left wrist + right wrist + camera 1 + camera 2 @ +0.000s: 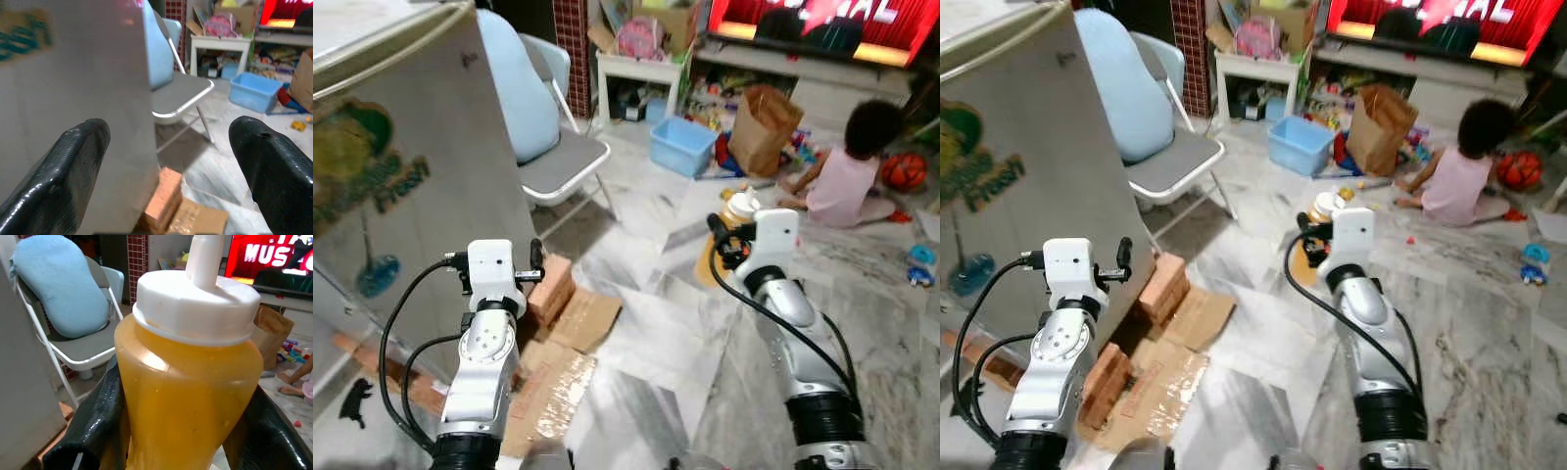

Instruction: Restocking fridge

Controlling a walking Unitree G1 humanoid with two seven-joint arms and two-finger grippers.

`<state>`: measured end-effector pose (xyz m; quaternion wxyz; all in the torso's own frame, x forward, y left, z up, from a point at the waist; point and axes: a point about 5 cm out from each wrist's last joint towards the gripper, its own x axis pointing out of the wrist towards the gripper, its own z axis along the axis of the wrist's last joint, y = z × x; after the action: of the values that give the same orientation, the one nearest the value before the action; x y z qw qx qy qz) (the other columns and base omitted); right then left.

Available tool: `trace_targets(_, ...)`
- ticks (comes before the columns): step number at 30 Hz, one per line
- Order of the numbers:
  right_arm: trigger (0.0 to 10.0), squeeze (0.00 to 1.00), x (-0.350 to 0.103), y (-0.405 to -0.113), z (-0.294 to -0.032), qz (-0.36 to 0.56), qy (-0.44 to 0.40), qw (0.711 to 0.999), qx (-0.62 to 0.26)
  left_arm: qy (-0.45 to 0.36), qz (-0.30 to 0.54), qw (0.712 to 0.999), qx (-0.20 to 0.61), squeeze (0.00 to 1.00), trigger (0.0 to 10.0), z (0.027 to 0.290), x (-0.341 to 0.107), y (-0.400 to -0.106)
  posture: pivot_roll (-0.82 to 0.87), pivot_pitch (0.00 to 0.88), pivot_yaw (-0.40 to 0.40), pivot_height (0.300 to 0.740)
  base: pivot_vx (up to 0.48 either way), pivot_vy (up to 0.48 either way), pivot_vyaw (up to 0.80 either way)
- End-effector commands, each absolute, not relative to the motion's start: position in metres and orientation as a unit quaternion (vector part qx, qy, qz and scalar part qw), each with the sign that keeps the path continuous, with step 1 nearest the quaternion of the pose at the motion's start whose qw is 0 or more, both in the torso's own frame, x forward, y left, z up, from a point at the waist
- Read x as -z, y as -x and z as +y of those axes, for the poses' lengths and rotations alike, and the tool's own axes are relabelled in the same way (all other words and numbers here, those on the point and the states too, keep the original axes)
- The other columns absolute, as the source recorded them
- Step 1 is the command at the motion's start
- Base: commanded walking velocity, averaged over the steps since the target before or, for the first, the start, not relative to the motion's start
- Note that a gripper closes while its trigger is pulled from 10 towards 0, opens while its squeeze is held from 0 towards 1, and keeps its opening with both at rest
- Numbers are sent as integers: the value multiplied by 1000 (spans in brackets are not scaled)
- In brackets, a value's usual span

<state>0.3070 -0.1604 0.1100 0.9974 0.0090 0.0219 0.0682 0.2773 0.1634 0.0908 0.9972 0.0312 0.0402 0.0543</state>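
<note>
Right tool (pixel 186 431) grips an orange sauce bottle (pixel 188 377) at frame centre; left tool (pixel 171 161), fingers wide, faces the fridge (pixel 401 186).

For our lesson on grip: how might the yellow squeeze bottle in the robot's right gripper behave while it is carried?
The squeeze bottle, pinched by the right gripper, looks nearly full of yellow sauce, so probably heavy for its size. Its glossy, waisted plastic body may be slippery and yield under pressure. The tall white cap could make it top-heavy.

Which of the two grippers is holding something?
The right gripper: its jaws clamp a yellow squeeze bottle with a white cap. The left gripper is open beside the fridge.
</note>
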Motion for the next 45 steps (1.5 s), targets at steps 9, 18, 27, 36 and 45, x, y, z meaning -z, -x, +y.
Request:
trace_targets(9,10000,0,-112,-309,-149,34,-34,995,-90,-26,50,997,-61,0,10000,163,-87,-275,54,0,-49,740,-232,393,0)
trace_targets(18,10000,0,-109,-307,-147,46,-42,993,-100,-26,42,997,-65,0,10000,166,-89,-274,57,0,-52,740,-319,363,0)
trace_targets(27,10000,0,-105,-308,-152,47,6,997,-61,-24,7,998,-60,0,10000,168,-95,-268,62,0,-53,740,-33,76,0)
trace_targets(36,10000,0,-107,-303,-155,34,-28,996,-77,-16,6,998,-63,0,10000,174,-93,-264,63,0,-50,740,0,0,0)
trace_targets(45,10000,0,-103,-303,-157,36,34,998,-50,-8,-6,999,-31,0,10000,172,-95,-266,58,0,-44,740,95,0,0)
